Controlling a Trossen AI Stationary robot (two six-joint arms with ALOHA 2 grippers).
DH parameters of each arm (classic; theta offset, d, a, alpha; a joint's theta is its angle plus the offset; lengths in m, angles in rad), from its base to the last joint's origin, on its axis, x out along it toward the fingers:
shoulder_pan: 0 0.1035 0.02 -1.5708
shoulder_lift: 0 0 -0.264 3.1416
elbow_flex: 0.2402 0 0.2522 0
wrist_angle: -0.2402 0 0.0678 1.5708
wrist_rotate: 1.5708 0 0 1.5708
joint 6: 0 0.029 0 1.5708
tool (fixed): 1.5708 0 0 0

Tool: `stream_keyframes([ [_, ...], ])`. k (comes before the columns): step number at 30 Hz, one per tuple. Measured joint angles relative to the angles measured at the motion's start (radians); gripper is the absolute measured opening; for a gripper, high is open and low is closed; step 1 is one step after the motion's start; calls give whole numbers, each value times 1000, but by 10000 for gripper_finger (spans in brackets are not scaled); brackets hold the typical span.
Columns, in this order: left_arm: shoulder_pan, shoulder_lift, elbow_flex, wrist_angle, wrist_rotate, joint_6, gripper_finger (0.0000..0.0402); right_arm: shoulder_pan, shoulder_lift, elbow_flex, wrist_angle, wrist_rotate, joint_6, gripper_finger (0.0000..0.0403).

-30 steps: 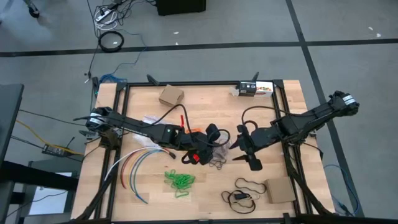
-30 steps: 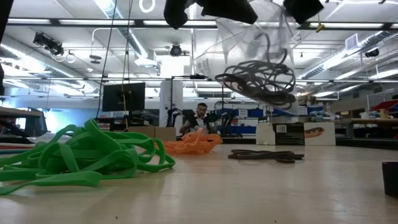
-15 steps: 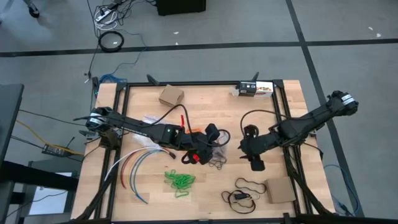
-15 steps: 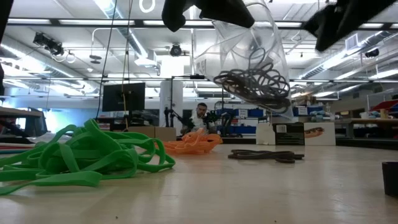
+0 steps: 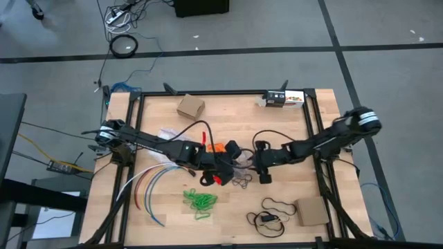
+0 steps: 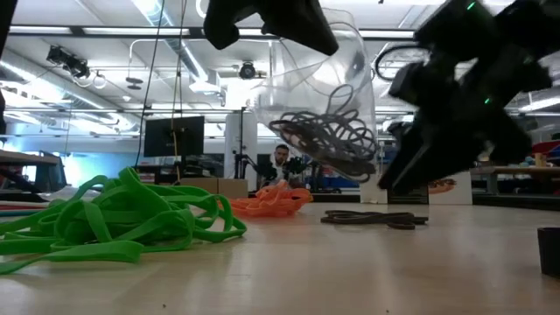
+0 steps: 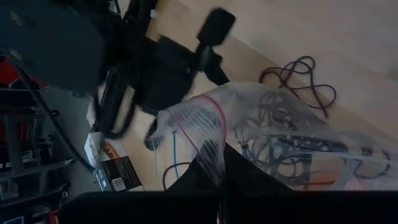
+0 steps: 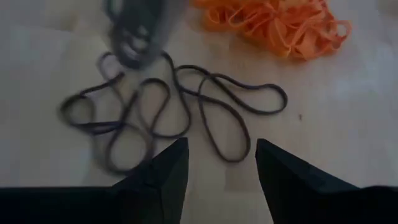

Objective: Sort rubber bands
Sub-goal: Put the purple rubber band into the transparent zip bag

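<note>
table (image 5: 228,117) | left gripper (image 5: 223,164) clamped on clear bag (image 6: 319,96) of dark bands, above table | right gripper (image 8: 216,163) fingers apart over loose dark bands (image 8: 168,106), orange heap (image 8: 273,25) just beyond | green heap (image 5: 199,200) near front | risk: right arm knocks the hanging bag, spilling bands among sorted heaps

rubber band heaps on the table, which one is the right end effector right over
The dark brown-black bands, lying loose directly past the open right end effector. The orange heap lies farther off; the green heap lies apart.
</note>
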Motion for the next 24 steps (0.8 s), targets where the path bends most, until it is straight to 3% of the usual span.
stream_keyframes([
  [8,-1,0,0,-9,-1,-19,1,-111,211,34,122,-120,20,162],
  [10,-1,0,0,-14,-1,-19,1,-147,225,35,130,-184,30,125],
  [12,-1,0,0,-14,-1,-19,1,-172,230,35,135,-244,32,58],
  [14,-1,0,0,-15,-1,-19,1,-191,230,35,134,-293,30,17],
  [20,-4,0,0,-20,-1,-25,1,-176,148,25,58,-302,59,1],
  [24,-4,0,0,-28,-1,-27,1,-144,17,15,-101,-256,70,0],
])
